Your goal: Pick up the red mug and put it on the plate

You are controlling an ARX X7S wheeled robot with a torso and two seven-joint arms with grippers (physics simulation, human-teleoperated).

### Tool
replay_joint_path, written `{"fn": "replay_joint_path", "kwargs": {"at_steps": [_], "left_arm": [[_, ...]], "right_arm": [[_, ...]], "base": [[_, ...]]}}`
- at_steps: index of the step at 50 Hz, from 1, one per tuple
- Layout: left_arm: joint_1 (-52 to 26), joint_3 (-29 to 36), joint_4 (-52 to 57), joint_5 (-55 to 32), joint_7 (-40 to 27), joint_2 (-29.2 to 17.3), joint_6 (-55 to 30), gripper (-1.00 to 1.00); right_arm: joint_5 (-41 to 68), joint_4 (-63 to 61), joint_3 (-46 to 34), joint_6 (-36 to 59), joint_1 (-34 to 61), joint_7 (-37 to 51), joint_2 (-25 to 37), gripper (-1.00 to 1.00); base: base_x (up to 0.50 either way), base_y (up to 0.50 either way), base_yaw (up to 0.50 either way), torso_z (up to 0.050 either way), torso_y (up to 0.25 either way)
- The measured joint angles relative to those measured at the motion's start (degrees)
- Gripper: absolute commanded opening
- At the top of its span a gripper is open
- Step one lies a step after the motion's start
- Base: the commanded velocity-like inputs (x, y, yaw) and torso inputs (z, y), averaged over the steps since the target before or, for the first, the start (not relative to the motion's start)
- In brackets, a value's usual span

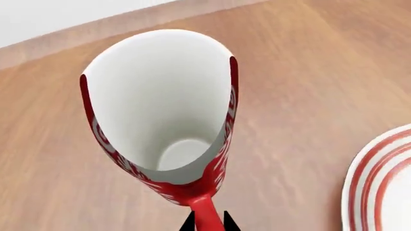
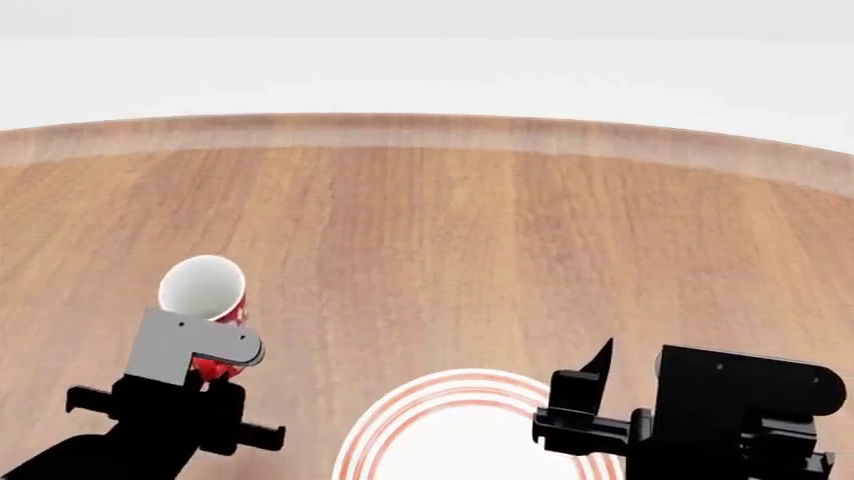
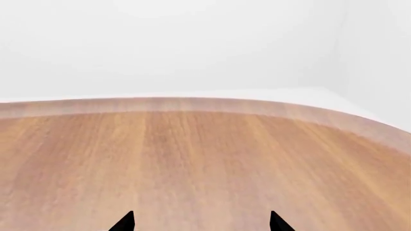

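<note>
The red mug [image 1: 160, 115], red with a white floral pattern and white inside, fills the left wrist view. My left gripper [image 1: 209, 224] is shut on its red handle [image 1: 205, 214], a black fingertip on each side. In the head view the mug [image 2: 204, 290] is at the left, just beyond my left gripper [image 2: 200, 365]; whether it rests on the table or is lifted is not clear. The plate [image 2: 461, 425], white with red rings, lies at the bottom centre, to the right of the mug; its rim shows in the left wrist view [image 1: 378, 183]. My right gripper [image 3: 201, 224] is open and empty.
The wooden table [image 2: 441, 220] stretches to a curved far edge with a white wall behind. My right arm [image 2: 707, 410] hangs over the plate's right side in the head view.
</note>
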Motion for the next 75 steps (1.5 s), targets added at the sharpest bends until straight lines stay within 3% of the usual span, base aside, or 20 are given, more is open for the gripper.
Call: {"fn": "replay_joint_path", "kwargs": {"at_steps": [16, 26, 34, 53, 62, 75], "left_arm": [[-4.1, 8.8, -9.1, 1.7, 5.8, 5.0, 5.1, -1.0], [-5.7, 17.9, -11.8, -1.2, 7.9, 6.6, 7.5, -1.0], [-8.1, 29.0, -14.2, -8.9, 8.1, 7.2, 10.1, -1.0], [-16.8, 58.4, -18.9, -36.8, 8.4, 7.6, 17.1, -1.0], [-18.8, 64.6, -20.1, -43.6, 10.2, 7.7, 17.8, -1.0], [-19.8, 67.8, -21.7, -48.9, 14.7, 7.7, 16.1, -1.0]], "right_arm": [[0.7, -0.7, -0.1, 0.5, 0.4, 0.4, 0.1, 1.0], [1.0, -0.8, -0.2, 0.6, 0.5, 0.5, 0.2, 1.0], [1.3, -0.8, -0.3, 0.5, 0.5, 0.6, 0.2, 1.0], [1.8, -0.6, -0.4, 0.2, 0.5, 0.7, 0.5, 1.0], [2.0, -0.3, -0.5, -0.1, 0.4, 0.8, 0.6, 1.0], [2.2, 0.7, -0.6, -1.1, 0.1, 0.6, 0.6, 1.0]], "base": [[0.0, 0.0, 0.0, 0.0, 0.001], [0.0, 0.0, 0.0, 0.0, 0.0], [0.0, 0.0, 0.0, 0.0, 0.0], [0.0, 0.0, 0.0, 0.0, 0.001], [0.0, 0.0, 0.0, 0.0, 0.0], [0.0, 0.0, 0.0, 0.0, 0.0]]}}
